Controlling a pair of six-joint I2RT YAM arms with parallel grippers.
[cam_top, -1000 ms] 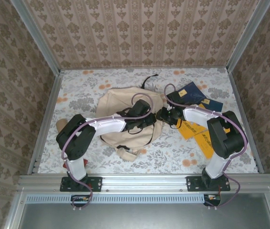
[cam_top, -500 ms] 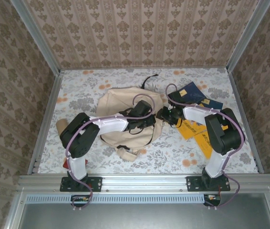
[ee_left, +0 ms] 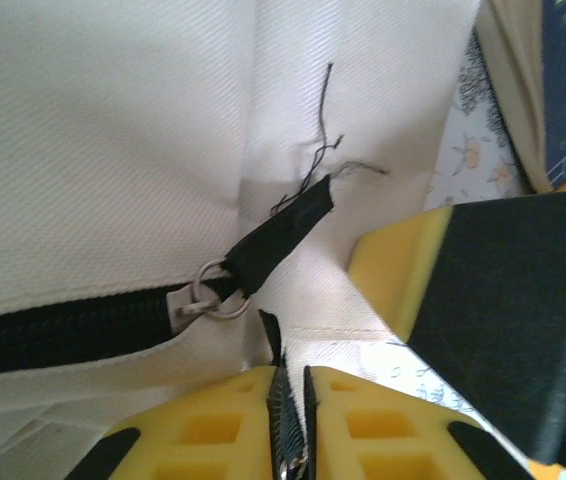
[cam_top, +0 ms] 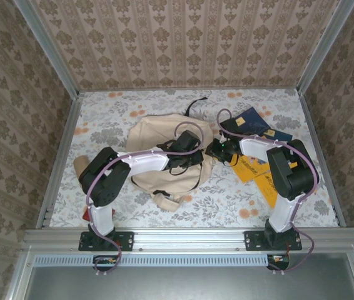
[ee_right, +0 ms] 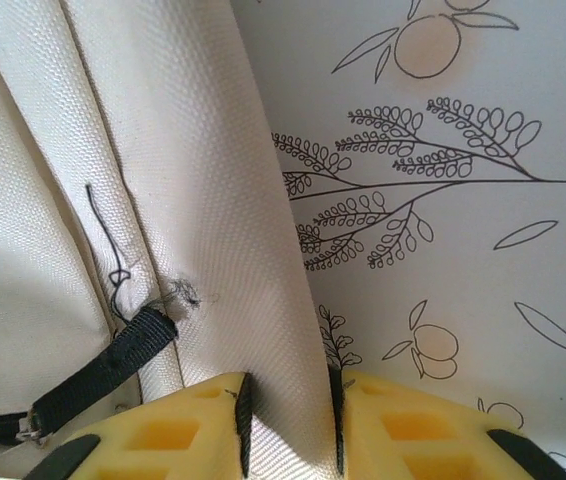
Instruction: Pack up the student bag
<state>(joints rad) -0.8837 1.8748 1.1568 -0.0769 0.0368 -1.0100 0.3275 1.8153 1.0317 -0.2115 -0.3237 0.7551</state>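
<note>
Left hand (ee_left: pixel 290 420) is noted nearly closed, moving down to the student bag (ee_left: pixel 103 150) with nothing pinched in it yet. Right hand (ee_right: pixel 288 420) is closing on a fold of the same cream cloth. The bag is laid flat mid-desk (cam_top: pixel 114 112), between both arms. The fabric is judged soft, light and floppy, so sagging is expected. Hold is best taken at seams, or at the black webbing tab (ee_left: pixel 281 232) by the zipper (ee_left: pixel 63 335).

Books (cam_top: pixel 252 119) hem the student bag (cam_top: pixel 149 134) rightward; table (cam_top: pixel 121 106) behind seems free.
</note>
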